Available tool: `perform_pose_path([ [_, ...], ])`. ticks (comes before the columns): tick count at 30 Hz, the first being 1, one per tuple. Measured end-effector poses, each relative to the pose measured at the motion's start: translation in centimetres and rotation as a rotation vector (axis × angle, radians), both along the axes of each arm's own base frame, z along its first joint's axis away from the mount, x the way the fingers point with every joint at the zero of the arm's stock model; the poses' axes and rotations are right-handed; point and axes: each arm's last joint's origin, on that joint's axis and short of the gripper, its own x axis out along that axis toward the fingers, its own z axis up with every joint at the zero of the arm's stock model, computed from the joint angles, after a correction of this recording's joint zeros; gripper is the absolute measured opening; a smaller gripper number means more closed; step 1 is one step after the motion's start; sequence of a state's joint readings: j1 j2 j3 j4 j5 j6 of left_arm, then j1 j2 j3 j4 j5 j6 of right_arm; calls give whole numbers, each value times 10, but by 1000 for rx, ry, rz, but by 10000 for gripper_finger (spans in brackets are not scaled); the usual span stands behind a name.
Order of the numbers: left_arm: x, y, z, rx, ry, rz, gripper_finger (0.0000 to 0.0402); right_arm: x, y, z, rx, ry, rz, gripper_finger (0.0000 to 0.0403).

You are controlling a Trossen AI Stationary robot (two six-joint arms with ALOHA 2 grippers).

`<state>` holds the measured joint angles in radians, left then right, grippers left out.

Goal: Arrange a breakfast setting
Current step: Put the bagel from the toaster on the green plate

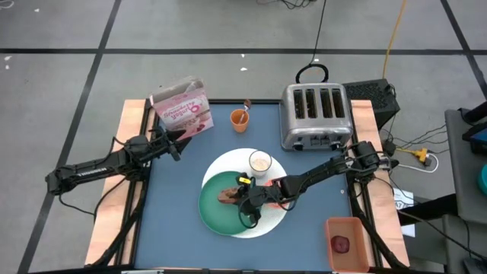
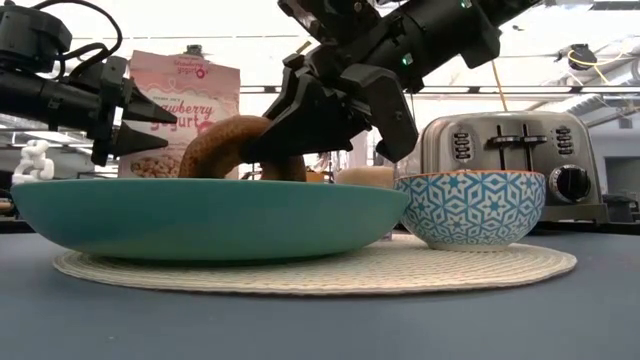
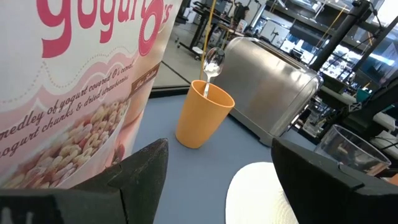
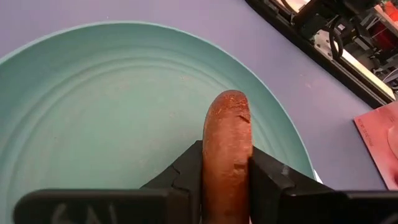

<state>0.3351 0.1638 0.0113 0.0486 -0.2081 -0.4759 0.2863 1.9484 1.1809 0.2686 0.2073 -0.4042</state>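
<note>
A white round mat [image 1: 268,215] lies mid-table with the green plate [image 1: 213,213] on its left part. My right gripper [image 1: 242,199] is shut on the brown bagel [image 4: 227,143] over the plate. The small milky glass [image 1: 260,162] stands at the mat's far edge. A patterned bowl [image 2: 470,208] stands on the mat next to the plate. The metal spoon [image 3: 211,62] stands in an orange cup [image 1: 240,119]. The dark red fruit [image 1: 340,243] lies in a pink tray. My left gripper [image 1: 173,141] is open and empty by the cereal box. My right gripper pinches the bagel's two flat faces [image 4: 214,180] between its two fingers, across the ring at one side. The fingers slant down from the table's right side. The bagel [image 2: 232,146] stands on edge over the plate; the plate's rim hides its lower part.
The pink cereal box [image 1: 183,109] stands at the far left, close to my left gripper. The silver toaster [image 1: 314,114] stands at the far right. The pink tray [image 1: 348,242] sits at the near right corner. The right arm [image 1: 319,173] reaches across the mat.
</note>
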Motion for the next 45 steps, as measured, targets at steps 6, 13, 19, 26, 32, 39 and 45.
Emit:
perform_pose_path([
  [6,0,0,0,0,0,0,287,0,0,-1,-2,6,-1,141],
  [13,0,0,0,0,0,0,287,2,-7,-1,-1,2,-18,168],
  [19,0,0,0,0,0,0,287,2,-9,-1,0,2,-22,169],
  [26,0,0,0,0,0,0,287,2,-9,-2,38,11,-49,169],
  [32,0,0,0,0,0,0,287,1,-9,-3,60,25,-64,169],
  [39,0,0,0,0,0,0,287,1,-9,-3,120,33,-103,172],
  [45,0,0,0,-4,-2,1,287,-1,-11,-7,172,77,-160,211],
])
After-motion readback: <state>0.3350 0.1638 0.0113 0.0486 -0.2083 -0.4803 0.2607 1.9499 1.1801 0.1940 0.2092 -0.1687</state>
